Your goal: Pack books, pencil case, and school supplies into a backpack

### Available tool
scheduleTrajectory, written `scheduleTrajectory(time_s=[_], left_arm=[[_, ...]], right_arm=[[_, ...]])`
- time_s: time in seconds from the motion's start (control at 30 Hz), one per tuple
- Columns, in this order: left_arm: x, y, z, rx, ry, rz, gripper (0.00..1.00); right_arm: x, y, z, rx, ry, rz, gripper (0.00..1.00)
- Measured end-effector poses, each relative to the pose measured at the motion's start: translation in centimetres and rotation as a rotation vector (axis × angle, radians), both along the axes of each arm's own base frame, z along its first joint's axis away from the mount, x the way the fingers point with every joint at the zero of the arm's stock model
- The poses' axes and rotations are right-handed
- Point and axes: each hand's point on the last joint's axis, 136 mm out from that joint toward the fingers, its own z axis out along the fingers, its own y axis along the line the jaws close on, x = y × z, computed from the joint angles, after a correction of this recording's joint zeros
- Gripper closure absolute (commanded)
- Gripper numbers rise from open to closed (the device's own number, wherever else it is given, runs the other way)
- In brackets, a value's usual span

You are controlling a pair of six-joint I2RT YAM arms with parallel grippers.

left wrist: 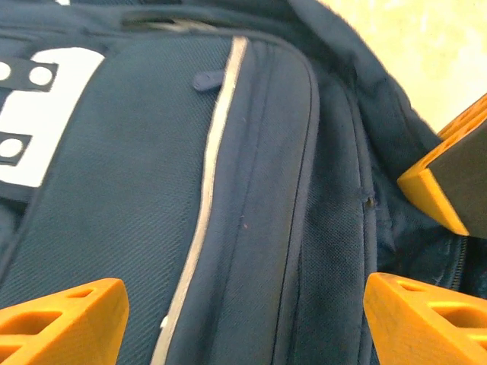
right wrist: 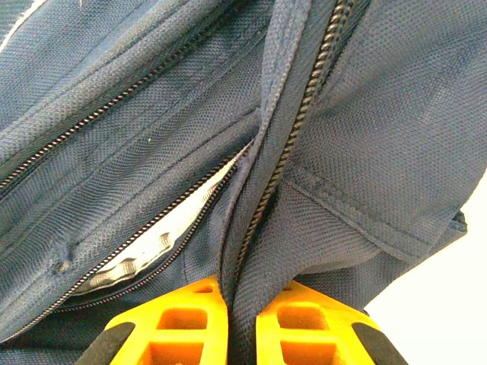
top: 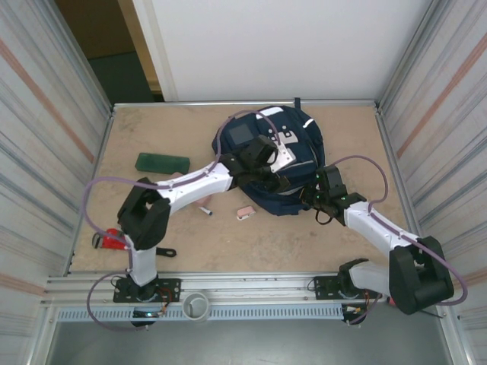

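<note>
The scuffed tan board tabletop [top: 335, 137] sat inside an aluminium frame, with ribbed metal walls [top: 46, 137] on both sides and a plain white panel [top: 289, 46] behind. At the far left corner a gap opened onto a dim space.

The large navy blue fabric backpack [top: 300, 144] lay at the far centre of the table. The left gripper [left wrist: 243, 304] hung over its front panel with orange fingers [left wrist: 68, 319] spread wide, holding nothing. The right gripper [right wrist: 242, 304] had its fingers pressed together on a fold of backpack fabric beside an open zip.

On the bare board to the left lay a flat dark green rectangular volume [top: 162, 162]. A white marker [top: 205, 209] and a small pale pink item [top: 245, 212] rested just in front of the backpack. A red pipe wrench [top: 110, 239] lay by the left arm's base.
</note>
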Motion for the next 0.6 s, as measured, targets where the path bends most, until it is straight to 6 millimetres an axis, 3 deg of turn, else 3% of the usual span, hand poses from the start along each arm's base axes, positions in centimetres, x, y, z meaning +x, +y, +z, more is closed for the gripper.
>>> scheduleTrajectory(time_s=[0.1, 0.23, 0.33, 0.4, 0.6], left_arm=[[0.3, -0.5, -1.8, 0.049, 0.023, -0.024, 0.28], [0.8, -0.7, -3.4, 0.100, 0.030, -0.036, 0.58], [1.1, -0.7, -3.6, 0.109, 0.031, -0.045, 0.91], [1.2, -0.9, -3.1, 0.093, 0.036, -0.064, 0.99], [2.0, 0.0, -0.6, -0.031, 0.097, -0.120, 1.00]], right_arm=[[-0.1, 0.0, 0.1, 0.003, -0.009, -0.003, 0.99], [-0.3, 0.0, 0.3, 0.006, -0.027, -0.009, 0.96], [-0.6, 0.3, 0.4, 0.000, -0.038, -0.003, 0.89], [-0.9, 0.6, 0.5, -0.009, -0.046, 0.008, 0.82], [-2.8, 3.8, 1.0, -0.040, -0.062, 0.151, 0.53]])
